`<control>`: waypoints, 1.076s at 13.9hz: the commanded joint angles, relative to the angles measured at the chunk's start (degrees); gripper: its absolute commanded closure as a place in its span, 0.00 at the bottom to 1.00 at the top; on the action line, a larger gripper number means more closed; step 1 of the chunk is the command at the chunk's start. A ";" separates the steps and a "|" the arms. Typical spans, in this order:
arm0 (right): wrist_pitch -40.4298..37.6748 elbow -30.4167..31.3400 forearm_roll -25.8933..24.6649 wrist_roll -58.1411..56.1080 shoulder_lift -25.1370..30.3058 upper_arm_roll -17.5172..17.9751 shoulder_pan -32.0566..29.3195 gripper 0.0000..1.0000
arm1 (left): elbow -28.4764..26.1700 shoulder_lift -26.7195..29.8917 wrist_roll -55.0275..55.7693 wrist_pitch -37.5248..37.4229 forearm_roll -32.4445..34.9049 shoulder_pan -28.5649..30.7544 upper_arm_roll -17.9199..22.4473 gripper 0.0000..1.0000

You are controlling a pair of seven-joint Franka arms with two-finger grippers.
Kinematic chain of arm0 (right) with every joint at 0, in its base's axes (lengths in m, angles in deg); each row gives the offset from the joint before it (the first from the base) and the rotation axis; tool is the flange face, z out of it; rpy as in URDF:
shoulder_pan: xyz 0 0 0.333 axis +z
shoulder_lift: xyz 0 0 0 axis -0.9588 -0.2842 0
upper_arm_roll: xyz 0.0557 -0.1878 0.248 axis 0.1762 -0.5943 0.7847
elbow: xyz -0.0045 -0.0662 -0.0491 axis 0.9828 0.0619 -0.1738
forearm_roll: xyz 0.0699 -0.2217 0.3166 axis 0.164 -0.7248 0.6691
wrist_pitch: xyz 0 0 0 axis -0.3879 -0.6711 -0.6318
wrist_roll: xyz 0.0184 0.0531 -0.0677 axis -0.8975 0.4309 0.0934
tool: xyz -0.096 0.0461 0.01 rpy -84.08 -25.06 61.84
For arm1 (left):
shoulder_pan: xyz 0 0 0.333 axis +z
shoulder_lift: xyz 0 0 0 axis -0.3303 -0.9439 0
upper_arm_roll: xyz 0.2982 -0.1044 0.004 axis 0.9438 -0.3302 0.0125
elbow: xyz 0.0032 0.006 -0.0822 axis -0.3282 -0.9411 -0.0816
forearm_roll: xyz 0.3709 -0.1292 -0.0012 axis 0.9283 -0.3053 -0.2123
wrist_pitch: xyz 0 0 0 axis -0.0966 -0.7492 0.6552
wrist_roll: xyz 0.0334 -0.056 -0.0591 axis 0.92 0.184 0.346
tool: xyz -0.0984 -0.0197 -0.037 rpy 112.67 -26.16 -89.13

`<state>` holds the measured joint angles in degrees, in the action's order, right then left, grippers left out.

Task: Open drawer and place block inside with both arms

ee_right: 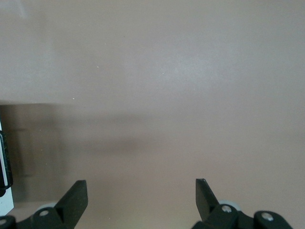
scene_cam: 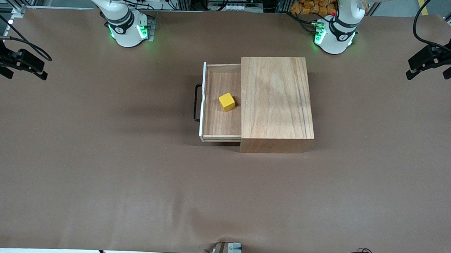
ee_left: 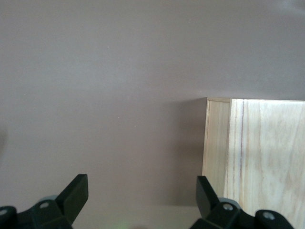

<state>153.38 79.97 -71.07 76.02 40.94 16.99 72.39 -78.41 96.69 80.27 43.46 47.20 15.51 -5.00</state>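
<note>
The wooden box [scene_cam: 276, 102] stands mid-table with its drawer [scene_cam: 220, 118] pulled out toward the right arm's end, black handle [scene_cam: 197, 102] outward. The yellow block [scene_cam: 227, 102] lies inside the drawer, by the box's opening. My left gripper [scene_cam: 427, 73] is open and empty, up in the air over the table's edge at the left arm's end. My right gripper [scene_cam: 26, 74] is open and empty over the table's edge at the right arm's end. The left wrist view shows open fingers [ee_left: 76, 193] and a box corner [ee_left: 257, 152]. The right wrist view shows open fingers [ee_right: 76, 195] and the drawer's front [ee_right: 4, 191].
Brown paper [scene_cam: 132, 175] covers the whole table. Both arm bases [scene_cam: 129, 29] [scene_cam: 334, 36] glow green along the edge farthest from the front camera. Cables and clutter lie off the table past the bases. A small fitting [scene_cam: 222, 252] sits at the nearest edge.
</note>
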 commanded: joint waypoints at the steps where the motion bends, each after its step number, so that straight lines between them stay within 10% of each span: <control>1: -0.82 -1.14 -1.04 -0.67 0.09 0.61 -0.49 0.00 | 0.64 -0.20 -0.65 -0.11 0.40 0.44 -0.29 0.00; 15: -3.98 -0.52 -0.95 -0.49 -0.08 0.61 -0.49 0.00 | 1.25 -0.02 -0.83 -4.07 0.23 0.44 -0.20 0.00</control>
<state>149.94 79.63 -71.14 76.02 40.81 17.06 72.39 -78.19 96.61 80.20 40.55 47.20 15.53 -4.94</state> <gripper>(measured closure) 0.000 0.000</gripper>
